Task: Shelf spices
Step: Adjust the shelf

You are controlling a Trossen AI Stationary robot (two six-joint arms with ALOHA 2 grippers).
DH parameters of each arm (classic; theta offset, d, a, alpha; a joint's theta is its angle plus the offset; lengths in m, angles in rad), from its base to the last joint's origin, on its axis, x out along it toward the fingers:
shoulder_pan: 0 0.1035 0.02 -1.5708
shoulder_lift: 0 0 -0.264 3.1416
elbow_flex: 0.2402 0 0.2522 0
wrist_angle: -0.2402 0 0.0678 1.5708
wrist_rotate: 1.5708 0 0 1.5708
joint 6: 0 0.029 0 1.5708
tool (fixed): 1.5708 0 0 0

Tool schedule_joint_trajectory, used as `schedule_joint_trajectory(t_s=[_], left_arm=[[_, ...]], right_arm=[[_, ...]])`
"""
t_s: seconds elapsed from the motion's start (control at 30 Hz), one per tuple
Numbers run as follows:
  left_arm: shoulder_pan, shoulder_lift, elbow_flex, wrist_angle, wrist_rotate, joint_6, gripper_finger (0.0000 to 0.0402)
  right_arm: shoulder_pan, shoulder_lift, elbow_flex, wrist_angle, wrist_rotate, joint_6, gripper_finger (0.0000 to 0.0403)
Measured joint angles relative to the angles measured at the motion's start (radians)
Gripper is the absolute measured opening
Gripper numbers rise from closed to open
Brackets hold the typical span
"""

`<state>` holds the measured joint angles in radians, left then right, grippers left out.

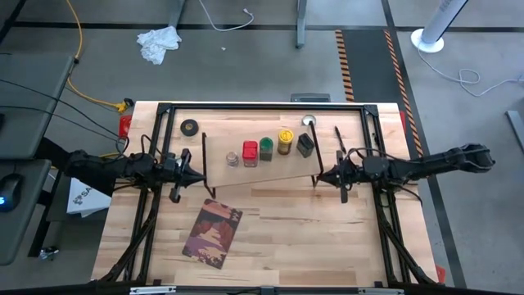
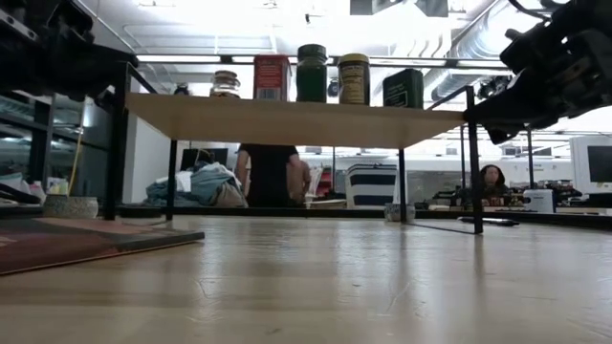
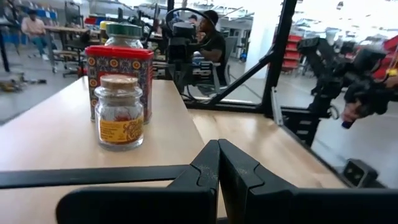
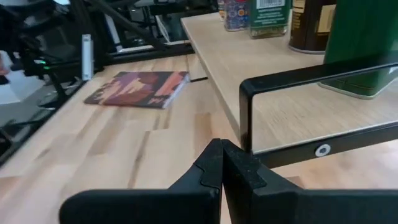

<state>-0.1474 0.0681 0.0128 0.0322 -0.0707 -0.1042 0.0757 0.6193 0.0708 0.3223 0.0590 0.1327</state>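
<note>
The shelf point(image 1: 270, 172), a pale wood board on black wire legs, stands mid-table with five spices in a row on top. They are a clear glass jar point(image 1: 232, 159), a red box point(image 1: 250, 152), a green-topped jar point(image 1: 266, 149), a yellow-topped jar point(image 1: 284, 142) and a dark tin point(image 1: 304, 145). My left gripper point(image 1: 199, 177) is shut at the shelf's left end. My right gripper point(image 1: 319, 176) is shut at its right end. The left wrist view shows the clear jar point(image 3: 119, 112) and the red box point(image 3: 121, 62) close ahead. The right wrist view shows the tin point(image 4: 360, 43). My left gripper comes level from the table's left, its shut tips point(image 3: 219, 149) right at the shelf's black end bar point(image 3: 93, 176); I cannot tell whether they touch it. My right gripper comes level from the table's right, its shut tips point(image 4: 222, 149) beside the wire end frame point(image 4: 246, 118); whether they touch, I cannot tell.
A brown-and-maroon book point(image 1: 212, 233) lies near the front of the table, left of centre. A black tape roll point(image 1: 190, 127) sits at the far left, and a small round silver thing point(image 1: 309, 120) behind the shelf. People are in the room beyond the table.
</note>
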Motion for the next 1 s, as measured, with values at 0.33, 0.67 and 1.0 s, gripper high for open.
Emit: schedule_joint_trajectory(t_s=[0.33, 0.67, 1.0], left_arm=[[0.016, 0.006, 0.0, 0.016, -0.137, 0.142, 0.0], [-0.032, 0.013, 0.07, 0.023, -0.102, -0.008, 0.0], [-0.165, 0.133, 0.07, -0.124, -0.231, -0.093, 0.0]], right_arm=[[-0.155, 0.0, 0.0, -0.004, -0.017, -0.088, 0.0], [-0.245, 0.0, 0.0, -0.007, -0.125, -0.054, 0.0], [-0.318, 0.0, 0.0, -0.008, -0.15, -0.044, 0.0]])
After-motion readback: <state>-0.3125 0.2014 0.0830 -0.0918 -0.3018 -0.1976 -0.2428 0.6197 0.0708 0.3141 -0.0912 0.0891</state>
